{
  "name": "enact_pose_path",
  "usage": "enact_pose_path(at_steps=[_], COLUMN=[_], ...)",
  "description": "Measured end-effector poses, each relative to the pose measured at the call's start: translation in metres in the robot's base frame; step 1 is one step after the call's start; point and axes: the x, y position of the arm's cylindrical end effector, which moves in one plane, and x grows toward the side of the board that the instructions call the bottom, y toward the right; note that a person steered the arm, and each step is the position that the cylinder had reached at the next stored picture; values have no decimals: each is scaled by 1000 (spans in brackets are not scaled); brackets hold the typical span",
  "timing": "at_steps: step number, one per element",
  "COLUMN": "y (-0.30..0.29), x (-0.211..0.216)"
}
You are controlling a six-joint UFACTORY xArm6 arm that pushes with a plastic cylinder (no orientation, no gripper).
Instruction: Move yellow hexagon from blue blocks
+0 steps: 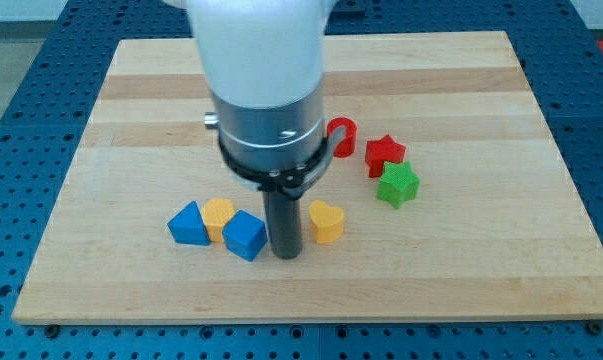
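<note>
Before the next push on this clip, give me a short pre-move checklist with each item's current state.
1. Yellow hexagon located: ok, wedged between the blue blocks.
2. Hexagon clear of blue triangular block and blue cube: not ok, it appears to touch both.
3. My tip position known: ok, just right of the blue cube.
4. Tip touching the cube: cannot tell.
5. Yellow heart out of the way: ok, right of the tip.
6. Push line to hexagon open: not ok, the cube sits between.

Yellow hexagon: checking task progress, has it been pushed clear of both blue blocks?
No, the yellow hexagon sits wedged between the two blue blocks, touching both.
</note>
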Motion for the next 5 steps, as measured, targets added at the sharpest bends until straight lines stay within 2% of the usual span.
enact_pose_path(at_steps=[2,3,4,5], y=[35,37,28,6], x=[-34,-34,-21,12])
